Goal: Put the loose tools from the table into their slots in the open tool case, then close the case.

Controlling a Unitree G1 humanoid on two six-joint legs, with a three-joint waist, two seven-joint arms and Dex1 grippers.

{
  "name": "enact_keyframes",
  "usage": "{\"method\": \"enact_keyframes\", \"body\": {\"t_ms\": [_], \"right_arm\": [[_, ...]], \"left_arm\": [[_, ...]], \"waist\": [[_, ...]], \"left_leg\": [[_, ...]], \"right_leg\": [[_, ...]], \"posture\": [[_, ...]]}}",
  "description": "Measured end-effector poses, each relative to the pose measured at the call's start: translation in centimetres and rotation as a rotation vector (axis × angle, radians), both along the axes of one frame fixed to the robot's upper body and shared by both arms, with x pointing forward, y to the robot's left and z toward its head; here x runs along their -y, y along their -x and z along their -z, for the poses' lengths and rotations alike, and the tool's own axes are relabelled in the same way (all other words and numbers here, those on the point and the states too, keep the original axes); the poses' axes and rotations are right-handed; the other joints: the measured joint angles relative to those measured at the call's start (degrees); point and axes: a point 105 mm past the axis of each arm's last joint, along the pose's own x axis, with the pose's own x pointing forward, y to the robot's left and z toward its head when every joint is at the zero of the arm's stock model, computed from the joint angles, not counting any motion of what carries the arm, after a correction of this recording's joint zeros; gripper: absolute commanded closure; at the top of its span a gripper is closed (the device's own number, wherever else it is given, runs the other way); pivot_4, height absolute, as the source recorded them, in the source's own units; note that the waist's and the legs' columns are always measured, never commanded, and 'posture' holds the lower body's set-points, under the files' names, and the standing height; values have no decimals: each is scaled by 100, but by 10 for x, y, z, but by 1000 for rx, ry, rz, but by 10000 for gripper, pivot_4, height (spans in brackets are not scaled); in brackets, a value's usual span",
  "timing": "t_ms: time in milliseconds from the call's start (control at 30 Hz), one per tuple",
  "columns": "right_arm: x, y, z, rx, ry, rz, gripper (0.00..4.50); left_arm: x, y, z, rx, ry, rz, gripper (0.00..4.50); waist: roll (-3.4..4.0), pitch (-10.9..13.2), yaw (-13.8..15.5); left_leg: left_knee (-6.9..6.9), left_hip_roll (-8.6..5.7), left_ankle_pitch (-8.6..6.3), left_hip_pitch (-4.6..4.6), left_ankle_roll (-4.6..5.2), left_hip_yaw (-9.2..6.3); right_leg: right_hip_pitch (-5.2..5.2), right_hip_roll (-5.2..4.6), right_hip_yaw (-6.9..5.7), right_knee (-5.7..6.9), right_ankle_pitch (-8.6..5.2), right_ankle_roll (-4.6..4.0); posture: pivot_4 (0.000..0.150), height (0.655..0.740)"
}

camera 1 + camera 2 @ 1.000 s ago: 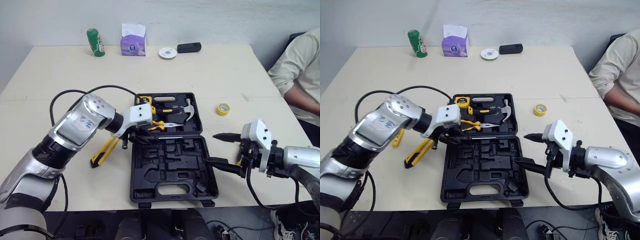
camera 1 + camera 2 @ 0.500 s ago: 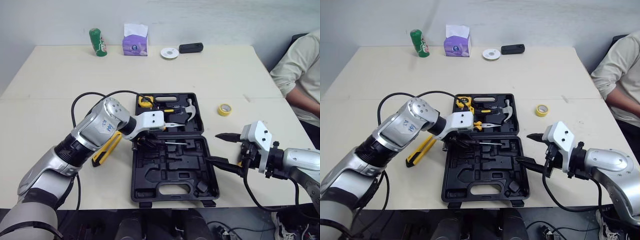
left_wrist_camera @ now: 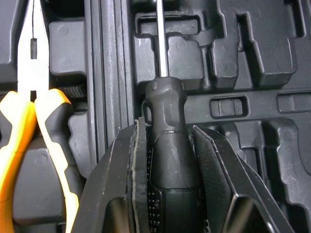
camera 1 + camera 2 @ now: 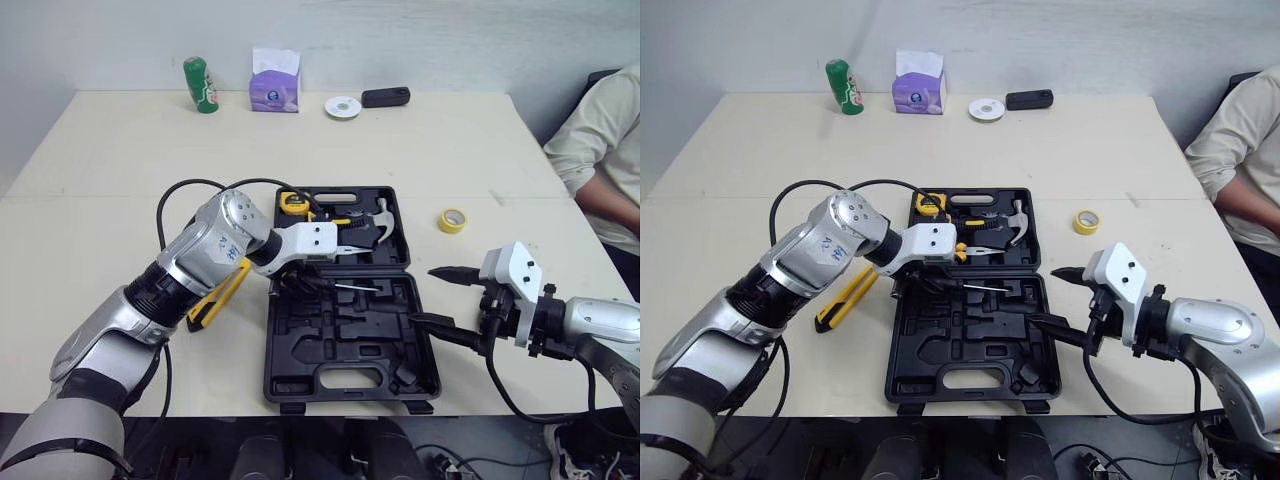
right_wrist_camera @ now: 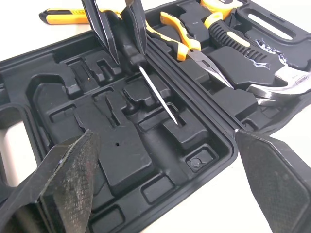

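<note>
I count one each: tool case, screwdriver, pliers, hammer, tape measure, utility knife, yellow tape roll, green can, tissue box. One person, right.

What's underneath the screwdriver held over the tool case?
Under the screwdriver: the tool case's black moulded tray, slots empty. The left gripper, shut on its handle, hides what lies beneath that end.
</note>
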Motion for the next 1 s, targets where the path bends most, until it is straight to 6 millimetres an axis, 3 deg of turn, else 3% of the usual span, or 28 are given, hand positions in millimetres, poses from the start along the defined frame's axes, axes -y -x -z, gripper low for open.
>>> {"method": "enact_keyframes", "body": {"t_ms": [67,267,500,633,867,1000], "right_arm": [[0,0,0,1,-2,2,0],[-2,0,-2,-2,-17,-7,0],[-4,1,-1,-4,-17,-12,0],[-6,1,0,-8,-30,-17,0],[-9,0,-3,5,-38,-29,0],[-12,-1,-3,2,-37,-43,0]], "left_arm": [[1,0,0,2,2,1,24372],[0,10,-3,-76,22,14,685],[-8,4,-44,-44,292,2,685],[-14,2,-27,-81,525,25,13710],[-23,2,-2,-131,695,9,44556],[-23,0,15,-139,704,-14,44556]], "waist": [[0,0,0],[0,0,-7],[1,0,-13],[1,-1,-15],[1,-1,-4],[1,-1,-5]], "left_leg": [[1,0,0,0,0,-1],[3,1,0,0,0,-3],[6,3,0,1,1,-4],[12,4,0,-1,1,-5],[16,0,-3,0,6,-7],[16,0,-4,-4,7,-9]], "right_leg": [[1,0,-1,0,0,0],[1,0,-1,3,0,0],[2,-3,-2,4,0,0],[3,-4,-5,8,0,0],[8,-5,-10,5,2,3],[8,-6,-14,1,3,5]], "posture": [[1500,7316],[1500,7316],[1500,7316],[1500,7316],[1500,7316],[1500,7316]]}}
